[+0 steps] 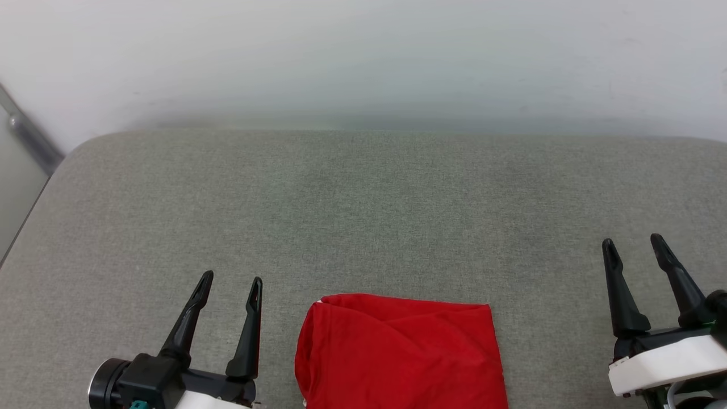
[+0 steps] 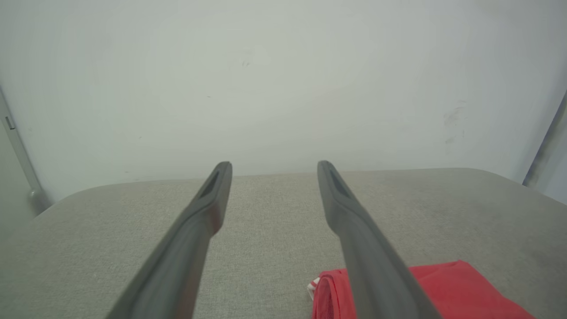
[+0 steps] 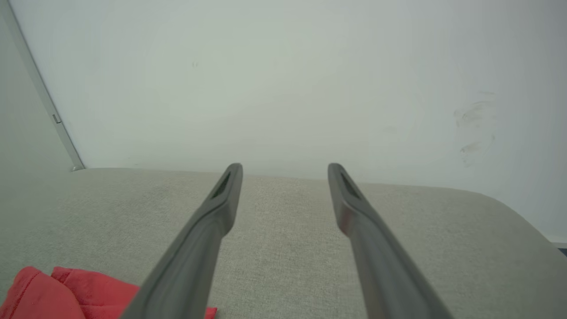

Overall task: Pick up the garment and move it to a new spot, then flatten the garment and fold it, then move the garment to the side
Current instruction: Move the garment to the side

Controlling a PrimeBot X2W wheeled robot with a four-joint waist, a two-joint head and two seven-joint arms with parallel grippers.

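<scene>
The garment (image 1: 400, 355) is a red cloth folded into a rough rectangle. It lies on the grey padded surface (image 1: 363, 216) at the bottom centre of the head view, with a sliver of white trim at its left corner. No lettering shows. My left gripper (image 1: 232, 279) stands open to its left, apart from it, holding nothing. Well off to the garment's right, my right gripper (image 1: 633, 241) is open and empty too. The garment (image 2: 447, 288) sits at the lower right beyond the left gripper (image 2: 273, 165). The garment (image 3: 66, 290) lies lower left of the right gripper (image 3: 284, 166).
A pale wall (image 1: 363, 57) rises behind the surface. A grey metal rail (image 1: 28, 136) runs along the wall at the far left, beside the surface's rounded left corner. Bare grey padding stretches ahead of both grippers.
</scene>
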